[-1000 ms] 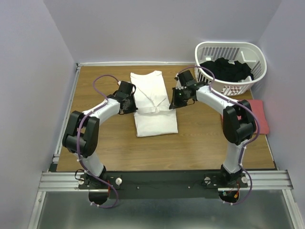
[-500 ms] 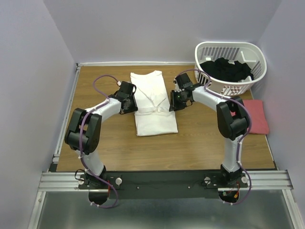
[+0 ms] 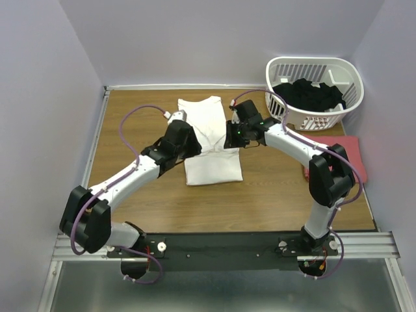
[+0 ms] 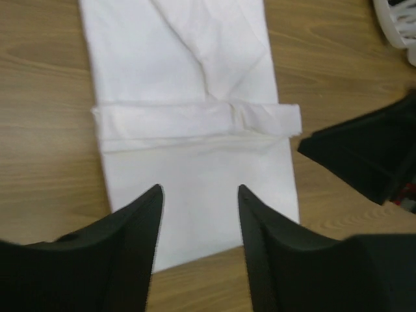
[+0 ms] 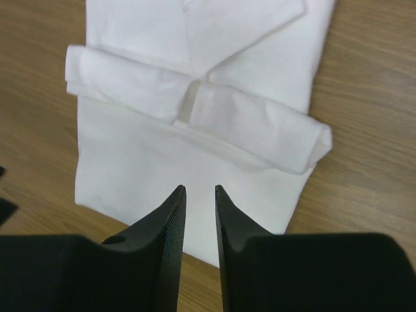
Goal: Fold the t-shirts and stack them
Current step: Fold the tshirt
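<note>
Left arm stretches in from the near-left corner. The left gripper (image 3: 181, 138) hangs over the left edge of the white t-shirt (image 3: 214, 166), about halfway along it. Wrist view: fingers spread wide, nothing between them, and the shirt's near half shows in the gap. Cannot tell whether the tips touch cloth.

The white t-shirt lies mid-table on the wooden table (image 3: 273, 195), folded into a long narrow strip running near to far. A folded band (image 4: 195, 120) of its own cloth crosses it at mid-length, and the right end pokes past the strip's edge.

The right gripper (image 3: 235, 133) is at the shirt's right edge, level with the band and opposite the left one. Fingers drawn close, only a thin slit between them, holding nothing.

Far-right corner: a white slatted basket (image 3: 344, 65) with dark clothing (image 3: 309, 94) heaped inside. Just nearer than the basket, along the table's right edge, the salmon-red t-shirt (image 3: 354, 159) lies flat. It is partly hidden by the right arm's elbow and well apart from the white one.
</note>
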`<state>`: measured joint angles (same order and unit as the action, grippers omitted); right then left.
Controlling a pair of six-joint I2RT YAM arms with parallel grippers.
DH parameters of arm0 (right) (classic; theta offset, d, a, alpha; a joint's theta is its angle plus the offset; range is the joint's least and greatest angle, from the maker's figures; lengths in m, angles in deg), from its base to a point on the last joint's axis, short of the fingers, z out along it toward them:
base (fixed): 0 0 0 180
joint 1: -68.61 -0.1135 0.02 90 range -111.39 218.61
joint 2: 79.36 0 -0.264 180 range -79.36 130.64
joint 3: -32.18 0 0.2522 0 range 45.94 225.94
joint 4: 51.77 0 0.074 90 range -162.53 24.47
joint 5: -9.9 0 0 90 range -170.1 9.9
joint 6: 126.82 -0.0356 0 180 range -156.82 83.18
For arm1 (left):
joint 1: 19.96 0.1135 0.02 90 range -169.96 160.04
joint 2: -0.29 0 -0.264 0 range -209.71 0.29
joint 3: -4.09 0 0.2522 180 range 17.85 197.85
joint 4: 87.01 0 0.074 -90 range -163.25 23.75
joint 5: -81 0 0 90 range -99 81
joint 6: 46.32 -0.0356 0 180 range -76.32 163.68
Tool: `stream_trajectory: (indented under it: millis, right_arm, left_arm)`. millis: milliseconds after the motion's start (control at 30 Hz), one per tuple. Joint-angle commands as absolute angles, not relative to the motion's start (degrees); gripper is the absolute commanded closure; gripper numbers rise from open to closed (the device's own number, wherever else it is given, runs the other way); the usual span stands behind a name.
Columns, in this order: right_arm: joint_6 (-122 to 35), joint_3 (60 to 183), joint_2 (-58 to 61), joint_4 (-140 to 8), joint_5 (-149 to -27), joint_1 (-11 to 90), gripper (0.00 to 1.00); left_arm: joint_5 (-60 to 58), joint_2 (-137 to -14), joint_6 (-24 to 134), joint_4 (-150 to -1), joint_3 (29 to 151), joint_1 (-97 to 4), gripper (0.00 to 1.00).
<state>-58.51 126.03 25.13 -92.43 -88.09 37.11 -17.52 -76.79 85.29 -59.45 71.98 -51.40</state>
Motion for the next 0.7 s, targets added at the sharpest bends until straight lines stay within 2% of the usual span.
stream_trajectory:
  millis: [0, 33, 67, 100, 400, 667]
  right_arm:
    - [-59.8, 122.6, 27.0, -87.9, -90.1, 35.4, 0.74]
    - [-60.0, 122.4, 27.6, -87.4, -90.5, 35.4, 0.76]
    - [-60.3, 122.2, 28.2, -87.1, -90.9, 35.3, 0.77]
    - [-60.5, 122.3, 29.2, -86.7, -92.3, 35.1, 0.79]
    - [-60.6, 123.9, 34.4, -84.0, -92.3, 35.0, 0.83]
    - [-58.7, 130.3, 39.9, -83.6, -87.0, 35.0, 0.84]
  left_arm:
    - [-16.4, -80.6, 89.4, -63.3, 68.0, -55.0, 0.59]
    - [-16.0, -82.8, 89.9, -64.2, 67.6, -55.4, 0.64]
    - [-16.0, -84.0, 90.3, -65.2, 67.3, -55.7, 0.75]
    - [-15.5, -85.0, 90.5, -67.0, 66.9, -56.0, 0.77]
    - [-13.0, -94.7, 89.4, -67.1, 67.4, -58.0, 0.77]
    - [-11.9, -94.3, 90.1, -65.8, 63.6, -58.5, 0.77]
